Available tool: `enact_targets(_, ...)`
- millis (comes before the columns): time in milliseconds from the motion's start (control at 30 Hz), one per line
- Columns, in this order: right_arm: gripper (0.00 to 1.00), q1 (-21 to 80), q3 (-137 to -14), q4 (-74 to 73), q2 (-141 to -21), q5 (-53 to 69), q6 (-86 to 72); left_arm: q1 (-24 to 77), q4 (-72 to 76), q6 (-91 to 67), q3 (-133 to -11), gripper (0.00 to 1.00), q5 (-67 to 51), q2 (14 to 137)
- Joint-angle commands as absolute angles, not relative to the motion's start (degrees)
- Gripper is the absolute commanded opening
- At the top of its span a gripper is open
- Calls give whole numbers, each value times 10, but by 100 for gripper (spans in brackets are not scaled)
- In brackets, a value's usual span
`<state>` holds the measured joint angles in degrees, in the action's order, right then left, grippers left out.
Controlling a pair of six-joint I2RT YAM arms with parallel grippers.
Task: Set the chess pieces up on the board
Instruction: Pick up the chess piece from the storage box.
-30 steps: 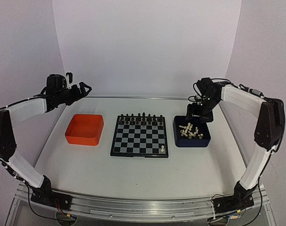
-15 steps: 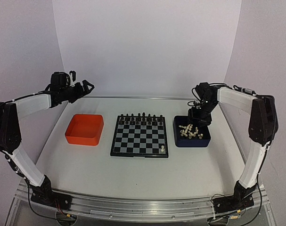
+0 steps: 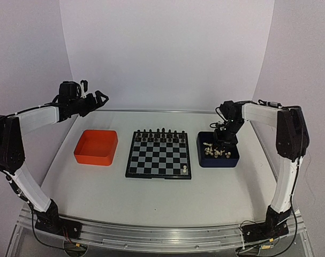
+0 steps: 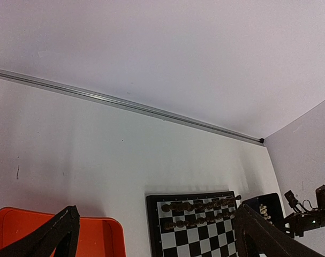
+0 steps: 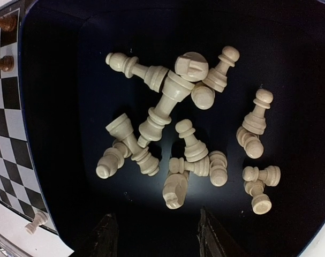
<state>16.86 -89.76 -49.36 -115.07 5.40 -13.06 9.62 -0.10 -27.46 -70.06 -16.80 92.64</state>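
Observation:
Several cream-white chess pieces (image 5: 167, 107) lie tumbled in a dark blue tray (image 3: 218, 163). My right gripper (image 5: 158, 233) hangs low over that heap, open, nothing between its fingers (image 5: 106, 238); a cream knight (image 5: 175, 190) lies just ahead of them. In the top view the right gripper (image 3: 222, 140) is down inside the tray. The board (image 3: 158, 156) lies mid-table, one cream piece (image 3: 184, 169) standing at its near right corner. My left gripper (image 3: 95, 98) is held high at the far left, wide open and empty, and the left wrist view shows the left gripper (image 4: 154, 243) looking out toward the far wall, with the board (image 4: 197, 227) only at the bottom edge.
Black pieces (image 3: 159, 134) fill the board's two far rows. An orange tray (image 3: 96, 155) sits left of the board. The blue tray's walls (image 5: 50, 134) surround the right fingers, with the board's edge (image 5: 4, 123) just left of them.
The right gripper has sunk lower into the blue tray, closer to the pieces, and its jaws have narrowed. The left arm shifted slightly, then held still.

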Motion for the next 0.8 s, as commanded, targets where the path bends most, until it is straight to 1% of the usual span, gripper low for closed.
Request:
enact_targets(0,46,168,-918,-500,-1167,69,-108,102,4,-277,-724,100,-174,926)
enact_targets(133,40,167,-921,-501,-1176,73,-105,103,4,-278,-721,100,-173,925)
enact_targets(600,31,167,-929,-506,-1199,42,-74,105,4,-282,-718,100,-178,934)
enact_targets(767,23,167,-930,-506,-1203,37,-67,106,4,-285,-715,100,-175,932)
